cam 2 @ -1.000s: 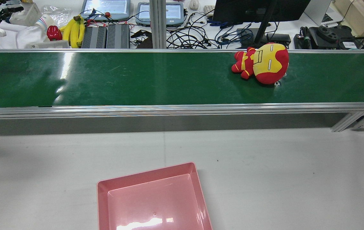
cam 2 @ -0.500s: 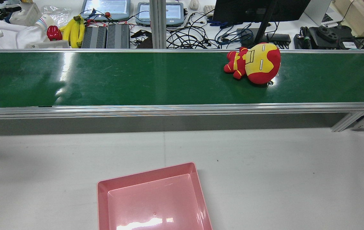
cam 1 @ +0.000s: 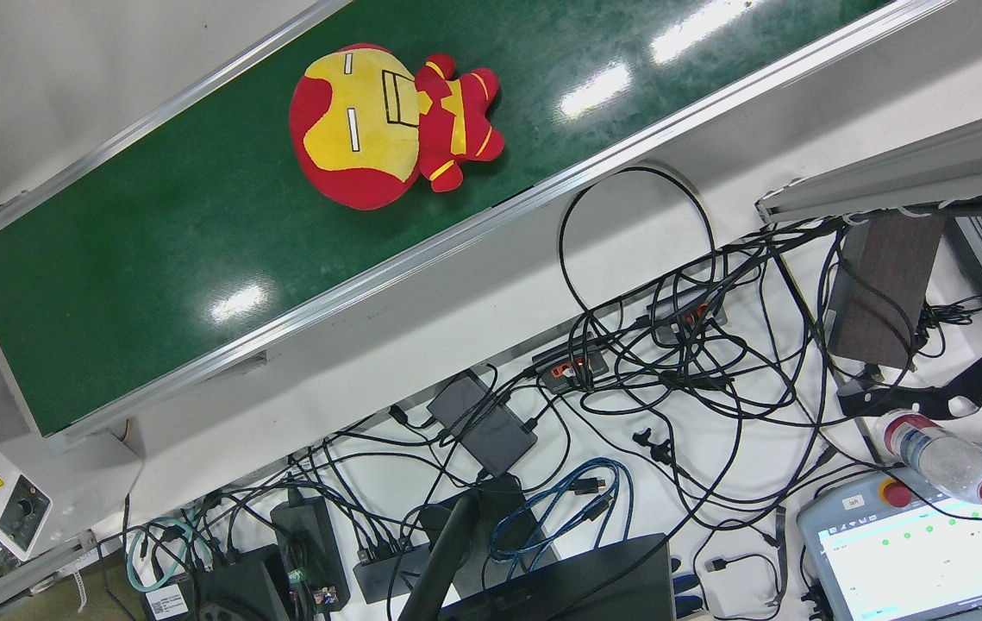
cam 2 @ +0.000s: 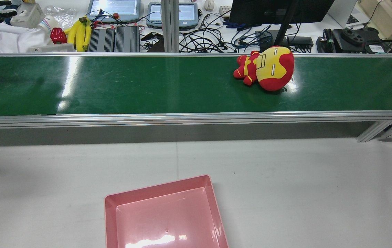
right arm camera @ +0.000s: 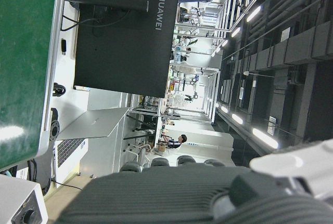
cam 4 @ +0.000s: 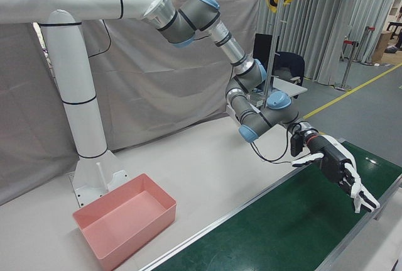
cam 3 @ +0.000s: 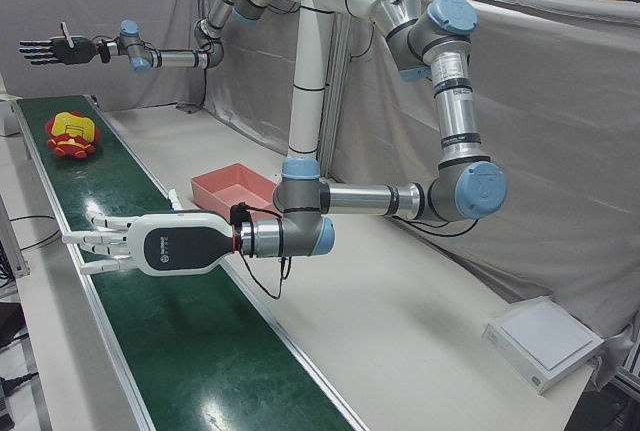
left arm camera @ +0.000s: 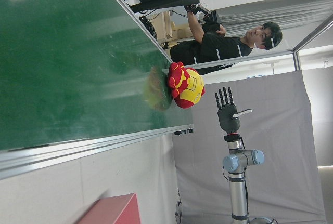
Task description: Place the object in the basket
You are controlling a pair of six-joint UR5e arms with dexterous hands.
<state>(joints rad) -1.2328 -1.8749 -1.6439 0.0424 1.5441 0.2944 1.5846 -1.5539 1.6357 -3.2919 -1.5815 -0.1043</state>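
A red and yellow plush toy [cam 2: 266, 69] lies on its back on the green conveyor belt [cam 2: 147, 86], right of centre in the rear view. It also shows as the plush toy [cam 1: 361, 129] from above and as the small plush toy [cam 3: 72, 134] far down the belt. The pink basket [cam 2: 158, 192] stands empty on the white table, in front of the belt. My left hand [cam 3: 140, 243] hovers over the belt's near end, open with fingers spread, far from the toy. My right hand [cam 3: 48, 49] hangs open in the air beyond the toy and holds nothing.
Cables, power bricks, screens and a monitor [cam 2: 278, 10] crowd the desk behind the belt, with bananas [cam 2: 80, 32] at its left. A person [left arm camera: 223, 44] stands past the belt's far end. The belt has raised aluminium rails [cam 2: 182, 117].
The plush toy has travelled left along the belt in the rear view. The left hand's fingers at the top-left corner have drawn slightly further out of frame.
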